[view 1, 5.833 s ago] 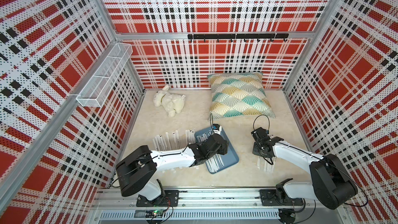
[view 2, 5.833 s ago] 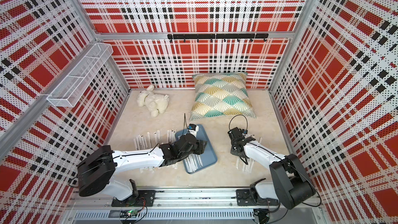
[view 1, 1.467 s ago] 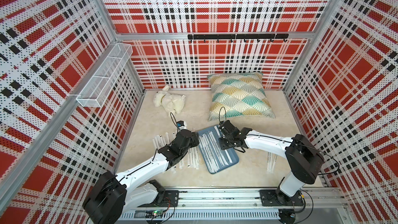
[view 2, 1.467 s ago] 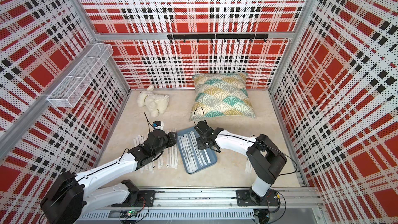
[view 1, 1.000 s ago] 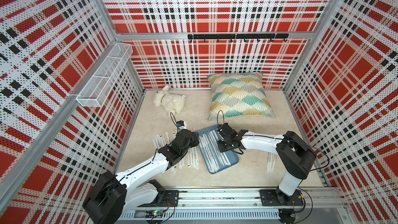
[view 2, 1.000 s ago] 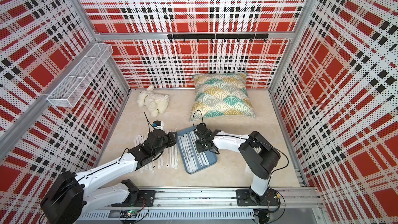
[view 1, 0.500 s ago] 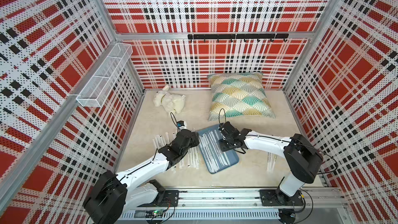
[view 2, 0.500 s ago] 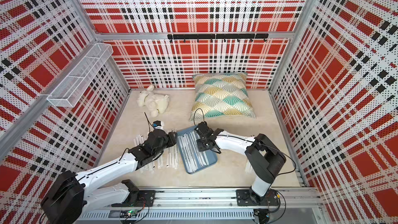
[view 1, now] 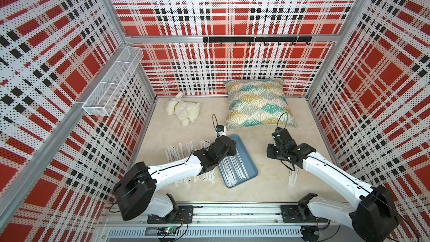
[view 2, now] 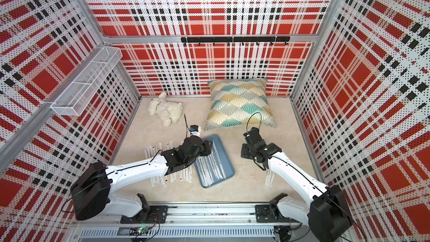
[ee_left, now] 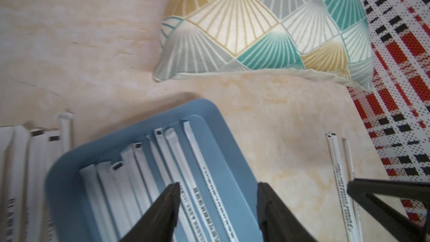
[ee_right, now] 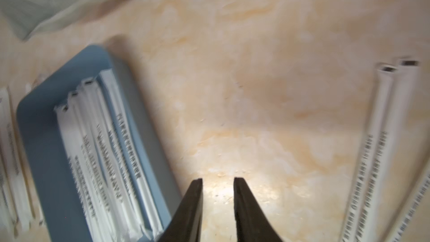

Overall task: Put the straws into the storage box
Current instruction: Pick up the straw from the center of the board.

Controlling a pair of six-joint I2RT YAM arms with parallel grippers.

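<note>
2 grippers, both empty. Left gripper (ee_left: 217,185): jaws wide apart, nothing btwn them, hanging over the storage box (ee_left: 130,126) w/ tips above the straws (ee_left: 130,171) lying in it. It doesn't touch them. Right gripper (ee_right: 217,180): jaws only a narrow gap apart, bare table (ee_right: 267,89) showing thru the gap, nothing gripped. It sits over open tabletop btwn the box and a small bunch of straws.

Box pos, both top views: abt mid-table, a bit toward the front edge, long axis skewed off the table edges (view 1: 244,152). Several wrapped straws inside, laid lengthwise side by side, dark print on wrappers.

Loose straws, 2 groups:
- a row on the table btwn box and left edge (view 1: 176,153), partly hidden under the left arm
- a few toward the front right corner (view 1: 292,178), partly under the right arm, well apart from the box

Other stuff: pillow (view 1: 257,103) against the back edge, right of centre, its front corner near the box. Plush toy (view 1: 183,111) near the back left corner. Wire basket (view 1: 111,82) hung on the left wall, off the table.
</note>
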